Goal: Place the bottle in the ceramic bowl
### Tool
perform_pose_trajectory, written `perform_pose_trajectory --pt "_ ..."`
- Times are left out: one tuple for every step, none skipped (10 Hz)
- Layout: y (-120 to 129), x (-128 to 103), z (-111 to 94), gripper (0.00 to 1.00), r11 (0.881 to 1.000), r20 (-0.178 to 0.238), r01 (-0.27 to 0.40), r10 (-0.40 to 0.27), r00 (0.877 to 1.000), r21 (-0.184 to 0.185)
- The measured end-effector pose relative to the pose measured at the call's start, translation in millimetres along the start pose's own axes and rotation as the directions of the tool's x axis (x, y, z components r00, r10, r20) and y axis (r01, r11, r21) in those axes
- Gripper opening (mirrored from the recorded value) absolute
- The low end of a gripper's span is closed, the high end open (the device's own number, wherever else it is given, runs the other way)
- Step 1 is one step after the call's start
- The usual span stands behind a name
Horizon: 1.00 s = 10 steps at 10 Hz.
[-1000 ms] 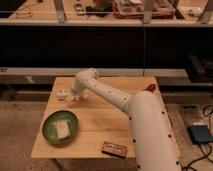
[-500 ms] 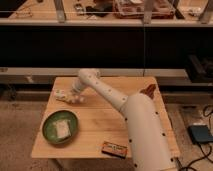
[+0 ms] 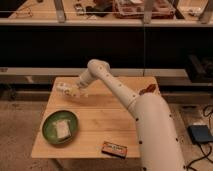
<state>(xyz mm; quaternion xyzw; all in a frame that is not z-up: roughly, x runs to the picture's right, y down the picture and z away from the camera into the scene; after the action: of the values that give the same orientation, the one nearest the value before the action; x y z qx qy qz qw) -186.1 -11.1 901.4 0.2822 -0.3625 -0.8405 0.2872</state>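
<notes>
hand (image 3: pixel 75 91): over worktop (image 3: pixel 105 120) far corner, just beside bottle (image 3: pixel 62 87); grip cannot be told
ceramic bowl (image 3: pixel 47 131): near edge, holds pale block (image 3: pixel 61 129)

On the table (image 3: pixel 100 117), the gripper (image 3: pixel 75 92) is just beside the bottle (image 3: pixel 62 87), behind the ceramic bowl (image 3: pixel 48 121).

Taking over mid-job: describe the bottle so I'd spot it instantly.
Start at the wooden table and go to its far corner on the picture's left, where the pincer hangs. The bottle sits right beside it. It is small, whitish and stubby, unlike the pale square block in the green ceramic bowl or the flat orange-red box at the front edge.
</notes>
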Motion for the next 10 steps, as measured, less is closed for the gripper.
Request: perform_pose_trajectory --pt "-12.2 0.3 -14.9 0.00 1.000 0.016 0.005 -0.006 1.000 0.022" --pt "-30.2 0.7 -26.8 0.00 0.999 0.037 0.016 -0.018 0.999 0.051" --pt "-54.7 4.0 -37.9 0.00 0.996 0.055 0.033 -0.038 0.998 0.089" --pt "-81.2 8.5 -45.1 0.00 0.990 0.066 0.051 -0.060 0.996 0.130" --pt "-103.8 12.1 -49.1 0.00 0.984 0.074 0.068 -0.081 0.994 0.164" --pt "-135.0 16.1 -50.2 0.00 0.973 0.079 0.089 -0.108 0.991 0.211" --pt "-159.8 16.0 -46.8 0.00 0.963 0.082 0.099 -0.123 0.989 0.250" --pt "-179.0 14.8 -40.2 0.02 0.956 0.085 0.105 -0.133 0.987 0.275" --pt "-192.0 10.2 -28.1 0.10 0.953 0.093 0.102 -0.133 0.987 0.284" --pt "-199.1 3.0 -13.2 0.22 0.955 0.100 0.095 -0.127 0.987 0.280"
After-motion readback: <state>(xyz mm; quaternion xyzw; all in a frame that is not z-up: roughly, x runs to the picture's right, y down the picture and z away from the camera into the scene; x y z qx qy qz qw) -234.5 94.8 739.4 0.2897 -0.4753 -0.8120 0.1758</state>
